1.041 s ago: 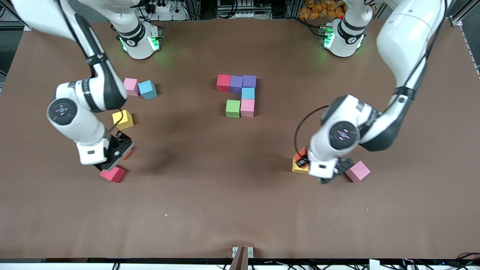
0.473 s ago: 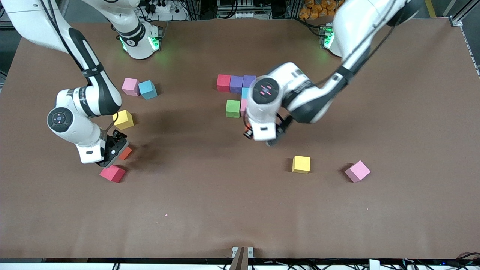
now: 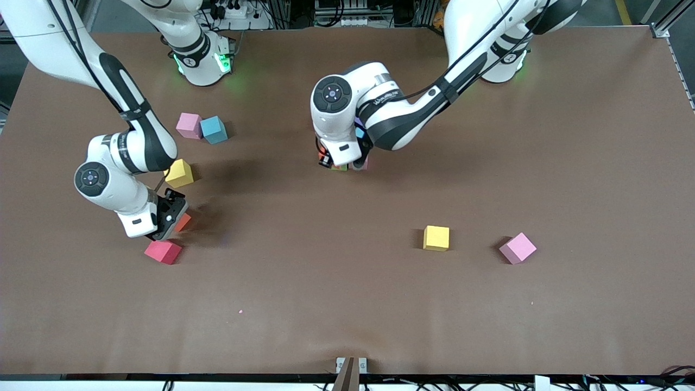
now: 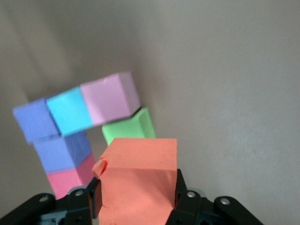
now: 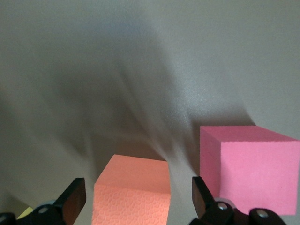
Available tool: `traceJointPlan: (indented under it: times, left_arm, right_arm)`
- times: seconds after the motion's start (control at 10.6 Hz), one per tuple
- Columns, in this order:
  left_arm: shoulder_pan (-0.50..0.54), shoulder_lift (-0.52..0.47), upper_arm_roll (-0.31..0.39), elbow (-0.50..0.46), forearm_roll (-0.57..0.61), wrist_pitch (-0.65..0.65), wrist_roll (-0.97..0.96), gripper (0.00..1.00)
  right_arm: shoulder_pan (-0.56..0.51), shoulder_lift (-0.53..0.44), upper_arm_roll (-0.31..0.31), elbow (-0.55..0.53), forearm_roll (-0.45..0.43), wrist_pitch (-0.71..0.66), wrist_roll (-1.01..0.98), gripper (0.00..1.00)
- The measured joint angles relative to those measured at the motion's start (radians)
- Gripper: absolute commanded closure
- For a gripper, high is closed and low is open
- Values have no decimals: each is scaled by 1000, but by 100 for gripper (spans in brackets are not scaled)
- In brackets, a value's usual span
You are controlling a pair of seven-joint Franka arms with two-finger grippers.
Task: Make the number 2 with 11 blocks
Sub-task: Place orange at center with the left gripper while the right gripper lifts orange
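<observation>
- At four o'clock on the table, a yellow block [image 3: 436, 238] and a pink block [image 3: 518, 247] lay loose, and a red block [image 3: 162, 251] at eight.
- Also at eight, the right gripper [image 3: 168, 217], jaws spread, straddled an orange block [image 5: 133, 187], ungrasped.
- Centre, toward twelve, the number 2 [image 4: 70, 126] had six cubes, with five seemingly left. The left gripper [image 4: 137, 199] clenched a second orange block [image 4: 138, 180] over it.

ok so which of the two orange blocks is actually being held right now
The orange block clamped in the left pincer, up over the unfinished number 2. The other orange block sits on the table under the open right pincer.
</observation>
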Motion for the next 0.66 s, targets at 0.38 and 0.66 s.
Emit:
traceJointPlan:
  times: [0.38,0.66]
  left_arm:
    - [-86,31,42,-1,-29,137,-208,91]
    - [-191,79,122,-2,-29,285,-318,90]
  right_arm:
    - [-26,3,0,-16,0,0,0,0]
    - [-40,6,0,-35,1,1,45,1]
